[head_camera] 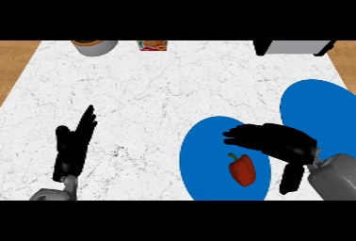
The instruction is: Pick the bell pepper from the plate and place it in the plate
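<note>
A red bell pepper (242, 170) with a green stem lies on the nearer blue plate (201, 160) at the lower middle right. A second blue plate (319, 108) sits farther back at the right edge. My right hand (278, 141) hovers over the near plate just above and to the right of the pepper, fingers stretched leftward and thumb hanging down, open and holding nothing. My left hand (73, 146) rests at the lower left, fingers straight and pointing up.
A grey bowl-like pot (94, 46) and a small red and yellow packet (153, 45) stand at the counter's far edge. A dark and grey appliance (295, 47) sits at the far right. Wooden floor shows beyond both sides of the marble top.
</note>
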`<state>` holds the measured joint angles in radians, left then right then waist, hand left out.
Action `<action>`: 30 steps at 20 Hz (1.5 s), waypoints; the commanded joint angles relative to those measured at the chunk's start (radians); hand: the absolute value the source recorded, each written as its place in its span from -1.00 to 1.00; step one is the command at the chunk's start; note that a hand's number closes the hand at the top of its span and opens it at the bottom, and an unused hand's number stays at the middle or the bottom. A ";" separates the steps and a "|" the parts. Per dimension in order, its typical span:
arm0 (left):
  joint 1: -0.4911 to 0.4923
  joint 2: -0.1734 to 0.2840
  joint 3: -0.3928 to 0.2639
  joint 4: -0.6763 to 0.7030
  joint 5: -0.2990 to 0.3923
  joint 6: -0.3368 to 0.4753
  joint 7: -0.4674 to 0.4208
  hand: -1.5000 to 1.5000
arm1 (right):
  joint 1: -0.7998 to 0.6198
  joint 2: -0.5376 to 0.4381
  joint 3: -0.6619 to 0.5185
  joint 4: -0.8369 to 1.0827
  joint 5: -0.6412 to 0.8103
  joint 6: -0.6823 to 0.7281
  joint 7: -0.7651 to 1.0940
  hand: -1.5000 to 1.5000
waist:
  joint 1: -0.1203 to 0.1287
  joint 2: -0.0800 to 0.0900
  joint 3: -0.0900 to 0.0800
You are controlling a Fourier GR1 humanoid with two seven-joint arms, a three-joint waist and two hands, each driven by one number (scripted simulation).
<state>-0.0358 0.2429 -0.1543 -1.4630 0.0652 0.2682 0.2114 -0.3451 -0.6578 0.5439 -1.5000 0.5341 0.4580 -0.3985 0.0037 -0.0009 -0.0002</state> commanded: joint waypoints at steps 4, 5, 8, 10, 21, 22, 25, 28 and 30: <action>0.051 -0.017 0.037 -0.010 -0.026 -0.043 -0.047 0.00 | 0.028 0.084 -0.060 0.038 0.144 0.048 -0.033 -1.00 | 0.000 0.001 0.000; 0.029 -0.055 -0.012 -0.075 -0.067 0.021 0.046 0.00 | 0.043 0.086 -0.026 0.067 0.168 0.030 -0.056 -1.00 | 0.000 0.001 0.000; -0.053 -0.012 0.078 -0.006 -0.019 -0.053 0.062 0.00 | 0.040 0.144 -0.033 0.034 0.202 0.069 -0.030 -1.00 | -0.001 0.001 0.000; 0.003 -0.038 0.055 -0.022 -0.043 -0.060 0.019 0.00 | 0.027 0.188 -0.059 0.069 0.240 0.067 -0.049 -1.00 | 0.000 0.001 0.000; -0.014 -0.045 0.119 -0.013 -0.053 -0.120 0.024 0.00 | 0.073 0.235 -0.125 0.122 0.365 0.095 -0.129 -1.00 | -0.002 0.001 0.000; -0.001 -0.109 0.070 0.000 -0.105 -0.052 0.005 0.00 | 0.045 0.270 -0.103 0.204 0.413 0.044 -0.136 -1.00 | 0.000 0.001 0.000; 0.009 -0.098 0.107 -0.021 -0.086 -0.085 0.003 0.00 | 0.068 0.254 -0.137 0.182 0.441 0.052 -0.189 1.00 | -0.002 0.001 0.000; -0.033 -0.063 0.132 0.009 -0.081 -0.105 0.024 0.00 | 0.076 0.240 -0.105 0.233 0.477 -0.094 -0.296 1.00 | -0.002 0.001 0.000; -0.002 -0.085 0.121 0.011 -0.085 -0.117 -0.001 0.00 | 0.030 0.244 -0.177 0.229 0.453 -0.034 -0.304 1.00 | -0.002 0.001 0.000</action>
<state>-0.0376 0.1537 -0.0539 -1.4614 -0.0308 0.1816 0.2185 -0.3034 -0.3962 0.4125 -1.2742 0.9775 0.4315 -0.6317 0.0032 0.0001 -0.0002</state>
